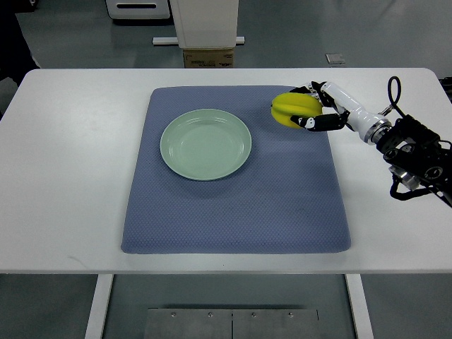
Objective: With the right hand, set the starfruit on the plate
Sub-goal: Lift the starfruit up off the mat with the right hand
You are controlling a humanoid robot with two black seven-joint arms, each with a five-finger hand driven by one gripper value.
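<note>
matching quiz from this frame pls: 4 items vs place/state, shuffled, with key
Items:
1. starfruit
2. plate
3. mat
4. right hand

Place or state:
A. pale green, empty, on the mat's left half
B. blue-grey, spread over the white table
C. yellow, at the mat's upper right corner
D. fingers closed around the fruit

Pairs: 1-C, 2-A, 3-B, 4-D

Glossy pale-green plate (205, 144) lies on a matt, textured blue cloth mat (236, 205).
</note>
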